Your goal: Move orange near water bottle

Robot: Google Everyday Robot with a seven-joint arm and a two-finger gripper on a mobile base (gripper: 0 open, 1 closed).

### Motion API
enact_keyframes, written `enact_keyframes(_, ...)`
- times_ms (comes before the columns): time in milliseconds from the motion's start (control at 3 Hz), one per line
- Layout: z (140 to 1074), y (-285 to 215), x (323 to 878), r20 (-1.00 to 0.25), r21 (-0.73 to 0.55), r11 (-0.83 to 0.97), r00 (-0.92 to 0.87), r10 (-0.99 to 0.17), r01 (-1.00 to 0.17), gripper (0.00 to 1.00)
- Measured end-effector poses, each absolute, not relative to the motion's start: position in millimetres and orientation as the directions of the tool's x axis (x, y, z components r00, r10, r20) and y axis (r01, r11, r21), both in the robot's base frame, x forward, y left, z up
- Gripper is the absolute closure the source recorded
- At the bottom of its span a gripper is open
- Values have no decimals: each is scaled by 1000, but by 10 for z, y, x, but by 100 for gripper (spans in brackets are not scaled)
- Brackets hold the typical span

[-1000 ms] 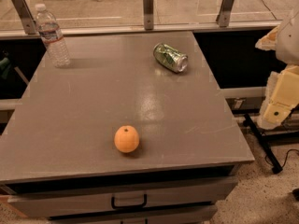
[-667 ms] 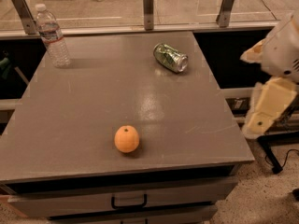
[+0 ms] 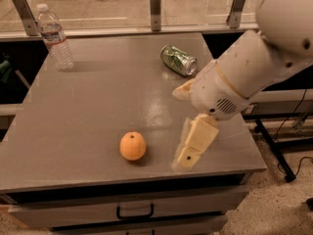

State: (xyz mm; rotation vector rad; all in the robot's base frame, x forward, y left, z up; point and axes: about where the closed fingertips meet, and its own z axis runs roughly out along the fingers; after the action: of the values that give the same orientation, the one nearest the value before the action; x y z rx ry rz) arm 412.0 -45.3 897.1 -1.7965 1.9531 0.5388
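Note:
The orange (image 3: 132,146) lies on the grey table (image 3: 98,102) near its front edge, left of centre. The water bottle (image 3: 55,37) stands upright at the table's far left corner, clear with a white cap and a pale label. My gripper (image 3: 178,129) hangs over the front right part of the table, just right of the orange and apart from it. Its cream fingers (image 3: 194,142) are spread open and hold nothing. The white arm (image 3: 259,67) reaches in from the upper right.
A green metal can (image 3: 179,60) lies on its side at the back right of the table. A glass rail with metal posts (image 3: 155,2) runs behind the table. A drawer with a dark handle (image 3: 135,212) sits under the front edge. Cables lie on the floor at the right.
My arm has swung in from the right edge of view to over the table, bringing the gripper down close to the orange's right side. The orange, bottle and can have not moved.

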Motion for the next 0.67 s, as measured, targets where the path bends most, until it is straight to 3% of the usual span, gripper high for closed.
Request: enact_keyframes(667,8656,275,4043,-714,70,10,-57,-698,-997,0)
